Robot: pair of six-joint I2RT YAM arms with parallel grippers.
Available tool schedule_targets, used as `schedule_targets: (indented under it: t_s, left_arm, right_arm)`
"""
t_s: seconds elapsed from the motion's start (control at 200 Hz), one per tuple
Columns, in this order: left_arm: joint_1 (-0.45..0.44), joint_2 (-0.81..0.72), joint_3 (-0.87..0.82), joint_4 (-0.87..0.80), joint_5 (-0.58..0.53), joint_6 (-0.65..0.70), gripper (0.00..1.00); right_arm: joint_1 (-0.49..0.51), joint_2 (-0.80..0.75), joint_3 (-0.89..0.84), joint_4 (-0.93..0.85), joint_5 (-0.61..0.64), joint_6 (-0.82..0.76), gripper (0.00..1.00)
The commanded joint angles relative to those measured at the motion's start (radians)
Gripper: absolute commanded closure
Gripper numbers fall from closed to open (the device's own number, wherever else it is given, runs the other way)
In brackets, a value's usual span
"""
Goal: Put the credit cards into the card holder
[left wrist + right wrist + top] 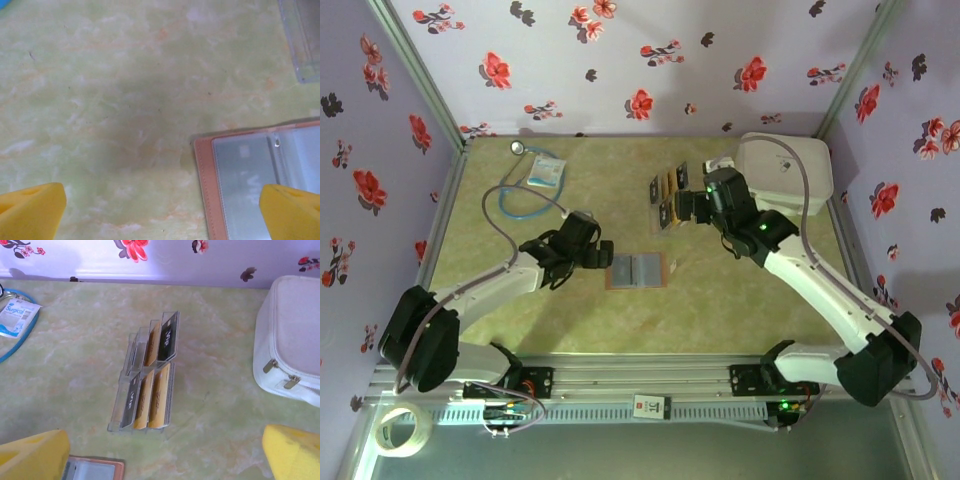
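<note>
Card holder (637,270) lying open and flat on the table (740,300), its reddish-brown border framing greyish clear pockets; I take it as my landmark. Beyond the holder and slightly to its right stands a clear rack (670,198) carrying the credit cards (150,375), black and yellow-orange, set on edge in its slots and well apart from the holder. The left tool (603,252) sits just left of the holder with its jaws spread wide and nothing between them. In the left wrist view one yellow fingertip (290,210) overlaps the holder's near pocket and the other overlaps bare table; neither touches. The right tool (678,208) hangs beyond the holder, near the rack, likewise spread and empty. A white zipped case (785,165) lies farther right of the holder. A blue stethoscope (520,195) and a small packet (547,170) lie far to its left.
</note>
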Motion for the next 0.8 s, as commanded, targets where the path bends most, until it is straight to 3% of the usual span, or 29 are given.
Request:
schedule_targets:
  t_s: [0.0, 0.085, 0.2, 0.325, 0.505, 0.795]
  left_arm:
    - [0.017, -0.022, 0.026, -0.001, -0.051, 0.005, 0.0]
    - [0.019, -0.03, 0.006, 0.029, -0.078, 0.03, 0.0]
    - [0.025, -0.035, -0.012, 0.048, -0.121, 0.039, 0.0]
    - [0.038, -0.029, -0.017, 0.042, -0.128, 0.012, 0.0]
    - [0.058, -0.001, 0.024, -0.04, -0.107, -0.002, 0.0]
    - [0.072, 0.007, 0.017, -0.052, -0.065, -0.001, 0.0]
  right_arm:
    - [-0.008, 0.118, 0.098, -0.075, -0.042, -0.028, 0.04]
    - [-0.008, 0.225, 0.173, -0.145, -0.114, -0.009, 0.15]
    - [-0.007, 0.338, 0.242, -0.18, -0.183, 0.032, 0.19]
    - [-0.006, 0.465, 0.336, -0.257, -0.212, 0.04, 0.41]
    - [0.003, 0.621, 0.477, -0.368, -0.154, 0.035, 0.71]
    - [0.009, 0.722, 0.561, -0.427, -0.017, 0.031, 0.73]
